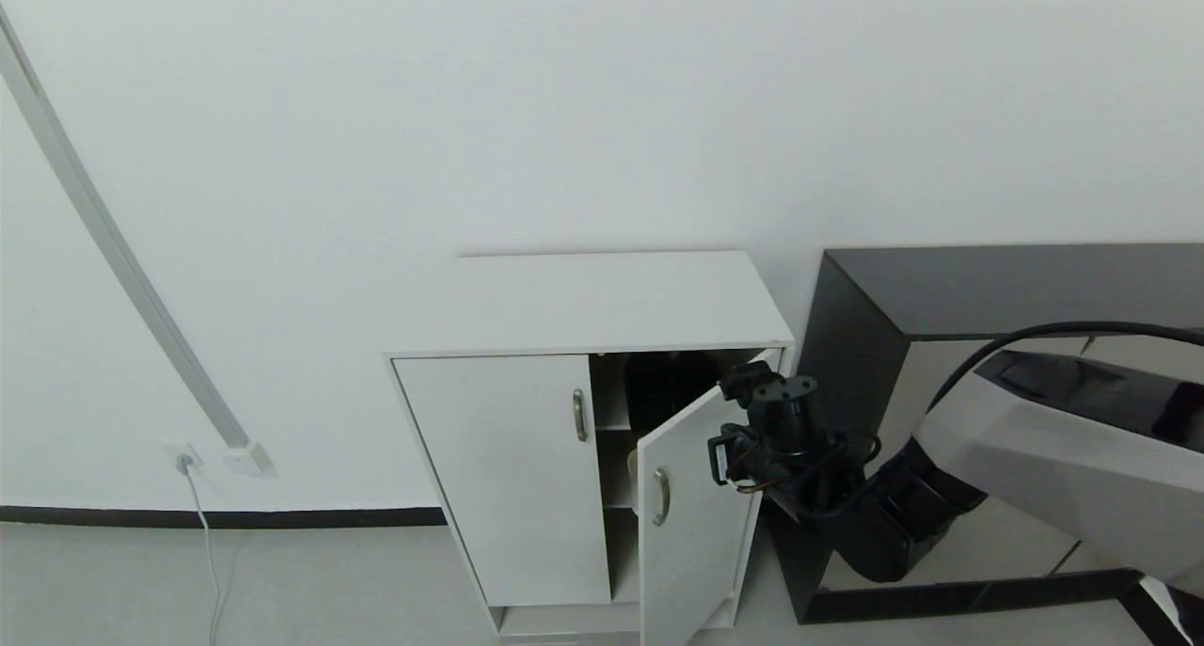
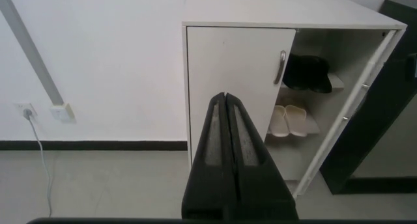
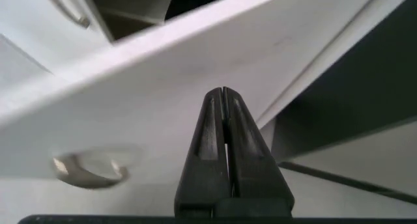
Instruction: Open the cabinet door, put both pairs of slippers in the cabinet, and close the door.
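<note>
The white cabinet [image 1: 602, 303] has its left door [image 1: 508, 477] closed and its right door [image 1: 691, 533] swung partly open. Inside, a black pair of slippers [image 2: 309, 73] lies on the upper shelf and a beige pair [image 2: 291, 120] on the shelf below. My right gripper [image 1: 738, 381] is shut with nothing in it, its tips against the outer face of the open door [image 3: 195, 61] near its top edge. That door's handle [image 3: 88, 168] is off to one side. My left gripper [image 2: 225, 97] is shut and empty, held back from the cabinet [image 2: 287, 12] in front of the closed door.
A tall black unit with a glossy front [image 1: 851, 345] stands right beside the cabinet's right side. A wall socket with a hanging cable [image 1: 188, 460] and a slanted wall conduit [image 1: 94, 223] are to the left. Bare floor [image 1: 282, 590] lies before the cabinet.
</note>
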You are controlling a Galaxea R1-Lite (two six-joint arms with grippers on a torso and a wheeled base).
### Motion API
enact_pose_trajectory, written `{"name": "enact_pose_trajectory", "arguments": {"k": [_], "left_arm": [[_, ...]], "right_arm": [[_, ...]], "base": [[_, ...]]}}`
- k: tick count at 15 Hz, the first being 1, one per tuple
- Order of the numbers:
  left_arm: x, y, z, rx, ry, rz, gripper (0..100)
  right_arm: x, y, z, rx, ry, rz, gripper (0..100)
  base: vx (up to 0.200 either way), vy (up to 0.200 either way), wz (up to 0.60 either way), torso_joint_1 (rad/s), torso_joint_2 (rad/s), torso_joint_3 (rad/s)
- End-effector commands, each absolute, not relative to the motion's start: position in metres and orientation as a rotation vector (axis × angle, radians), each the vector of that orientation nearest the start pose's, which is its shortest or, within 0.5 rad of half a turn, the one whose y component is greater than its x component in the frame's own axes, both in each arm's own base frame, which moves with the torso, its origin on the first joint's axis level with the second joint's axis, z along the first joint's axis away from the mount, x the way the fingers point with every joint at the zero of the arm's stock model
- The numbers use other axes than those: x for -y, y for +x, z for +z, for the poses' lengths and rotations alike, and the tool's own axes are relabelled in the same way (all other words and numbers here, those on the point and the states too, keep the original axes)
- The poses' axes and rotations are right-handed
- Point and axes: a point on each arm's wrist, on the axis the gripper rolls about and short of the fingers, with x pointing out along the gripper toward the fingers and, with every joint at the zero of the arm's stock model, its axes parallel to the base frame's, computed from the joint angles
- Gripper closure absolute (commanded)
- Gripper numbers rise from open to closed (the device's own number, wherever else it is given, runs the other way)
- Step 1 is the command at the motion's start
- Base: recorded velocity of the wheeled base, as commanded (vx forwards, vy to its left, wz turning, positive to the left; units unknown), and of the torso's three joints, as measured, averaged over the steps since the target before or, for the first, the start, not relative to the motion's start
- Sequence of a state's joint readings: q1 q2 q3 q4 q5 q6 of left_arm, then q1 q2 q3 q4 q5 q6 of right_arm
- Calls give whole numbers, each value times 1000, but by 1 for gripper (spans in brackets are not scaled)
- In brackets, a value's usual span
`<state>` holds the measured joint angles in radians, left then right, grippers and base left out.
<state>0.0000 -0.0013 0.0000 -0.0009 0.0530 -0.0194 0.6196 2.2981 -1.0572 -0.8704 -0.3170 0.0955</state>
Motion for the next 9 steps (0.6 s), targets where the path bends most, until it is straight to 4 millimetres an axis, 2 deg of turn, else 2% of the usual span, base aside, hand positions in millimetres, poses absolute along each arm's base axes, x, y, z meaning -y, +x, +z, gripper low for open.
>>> {"name": "enact_pose_trajectory", "arguments": {"k": [1, 9], "left_arm": [[-1, -23, 76, 2, -20, 54, 100], [-1, -23, 76, 2, -20, 55, 100]], "right_arm": [[-249, 362, 38, -327, -64, 284, 100], [-265, 389, 22, -287, -39, 281, 100]], "base": [[0, 0, 0, 0, 0, 0], [0, 0, 0, 0, 0, 0]]}}
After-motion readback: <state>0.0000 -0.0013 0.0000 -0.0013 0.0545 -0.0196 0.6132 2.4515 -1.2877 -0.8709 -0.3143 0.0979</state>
